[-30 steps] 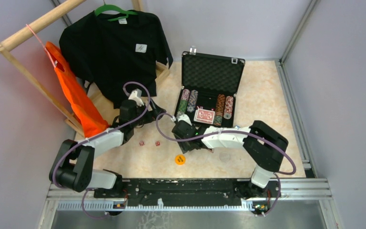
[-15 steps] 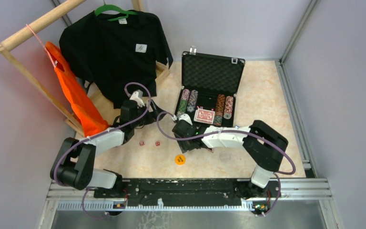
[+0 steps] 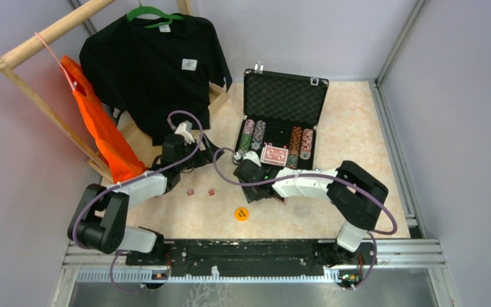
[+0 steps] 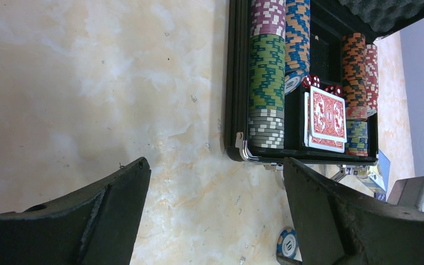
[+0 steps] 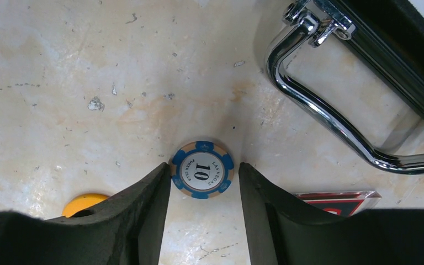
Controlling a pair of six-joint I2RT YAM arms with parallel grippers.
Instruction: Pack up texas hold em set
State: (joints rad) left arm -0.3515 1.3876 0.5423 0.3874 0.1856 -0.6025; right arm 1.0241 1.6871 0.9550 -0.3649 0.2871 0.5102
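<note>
Blue-and-tan striped poker chip marked 10 (image 5: 201, 175) lay on the marbled counter (image 5: 61, 83) just before the open black case's (image 3: 284, 96) chrome handle (image 5: 331, 127). Stretched low, the right tool (image 5: 203, 170) straddled it half-open, not yet gripping; closing seemed next. The left tool (image 4: 214, 163) hovered wide, empty.

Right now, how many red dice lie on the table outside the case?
2. One die and the other die lie side by side, near-left of the case. More may be hidden.
</note>
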